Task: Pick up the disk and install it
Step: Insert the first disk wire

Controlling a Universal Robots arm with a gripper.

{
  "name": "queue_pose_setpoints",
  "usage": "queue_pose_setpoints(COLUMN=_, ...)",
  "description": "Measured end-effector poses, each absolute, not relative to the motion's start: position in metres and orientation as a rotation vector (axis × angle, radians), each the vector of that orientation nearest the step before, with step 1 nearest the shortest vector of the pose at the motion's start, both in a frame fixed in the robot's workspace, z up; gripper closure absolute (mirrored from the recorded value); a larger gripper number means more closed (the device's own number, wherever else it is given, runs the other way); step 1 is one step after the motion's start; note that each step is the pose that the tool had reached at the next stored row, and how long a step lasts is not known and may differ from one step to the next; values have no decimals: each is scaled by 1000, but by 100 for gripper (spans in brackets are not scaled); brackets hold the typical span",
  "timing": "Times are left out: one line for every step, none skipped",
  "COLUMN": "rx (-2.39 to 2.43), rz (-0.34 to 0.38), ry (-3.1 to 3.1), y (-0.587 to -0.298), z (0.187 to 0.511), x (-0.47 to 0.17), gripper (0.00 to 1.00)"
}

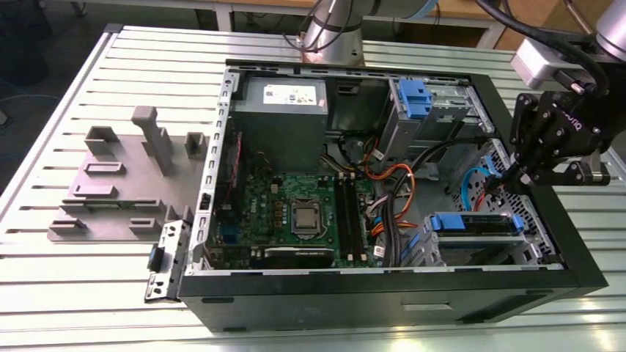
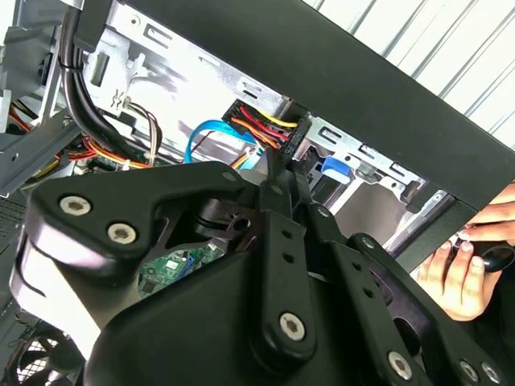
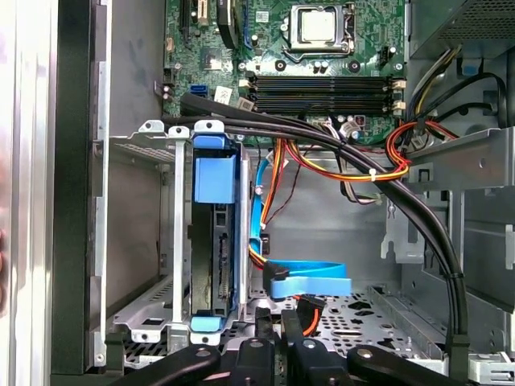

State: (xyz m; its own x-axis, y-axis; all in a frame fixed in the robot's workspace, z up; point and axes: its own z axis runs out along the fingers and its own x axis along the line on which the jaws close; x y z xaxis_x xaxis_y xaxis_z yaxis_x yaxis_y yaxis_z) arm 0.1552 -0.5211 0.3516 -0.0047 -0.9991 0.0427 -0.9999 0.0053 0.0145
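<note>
Disk (image 1: 476,223): silver hard drive in blue carrier rails, already seated in the grey drive cage (image 1: 430,253) at the front corner of the computer case (image 1: 391,301), nearest the exterior view's right; in the first wrist view it stands on edge (image 3: 216,257), blue end tab outward.
Computer case: black tower, side panel off, lying on a slatted metal table (image 1: 59,293); motherboard (image 1: 293,213) in the middle.
Gripper (image 1: 505,178): black, lowered inside the case beside the disk, fingers together on a black cable connector (image 2: 294,149) with red, orange and yellow wires.
Blue data cable (image 3: 310,281): loose on the case floor near the cage.
Step, by judgement: cabling of the installed disk; the plug needs squaring to the drive's socket.
</note>
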Motion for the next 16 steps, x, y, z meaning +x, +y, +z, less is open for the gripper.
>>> queue_pose_setpoints(rx=2187, rz=31, ry=-2198, y=-521, z=352, x=155, gripper=84)
queue_pose_setpoints(rx=2187, rz=31, ry=-2198, y=-521, z=352, x=155, gripper=84)
queue_pose_setpoints(rx=2187, rz=31, ry=-2198, y=-521, z=352, x=155, gripper=84)
queue_pose_setpoints(rx=2187, rz=31, ry=-2198, y=-521, z=352, x=155, gripper=84)
queue_pose_setpoints(rx=2187, rz=31, ry=-2198, y=-521, z=352, x=155, gripper=84)
queue_pose_setpoints(rx=2187, rz=31, ry=-2198, y=-521, z=352, x=155, gripper=84)
queue_pose_setpoints(rx=2187, rz=31, ry=-2198, y=-521, z=351, x=155, gripper=83)
queue_pose_setpoints(rx=2187, rz=31, ry=-2198, y=-521, z=352, x=155, gripper=83)
queue_pose_setpoints(rx=2187, rz=31, ry=-2198, y=-521, z=352, x=155, gripper=77)
queue_pose_setpoints(rx=2187, rz=31, ry=-2198, y=-521, z=351, x=155, gripper=77)
queue_pose_setpoints(rx=2187, rz=31, ry=-2198, y=-521, z=351, x=155, gripper=71)
queue_pose_setpoints(rx=2187, rz=31, ry=-2198, y=-521, z=351, x=155, gripper=71)
queue_pose_setpoints(rx=2187, rz=31, ry=-2198, y=-521, z=351, x=156, gripper=71)
queue_pose_setpoints(rx=2187, rz=31, ry=-2198, y=-521, z=351, x=156, gripper=71)
queue_pose_setpoints(rx=2187, rz=31, ry=-2198, y=-521, z=351, x=156, gripper=71)
queue_pose_setpoints(rx=2187, rz=32, ry=-2198, y=-521, z=351, x=156, gripper=71)
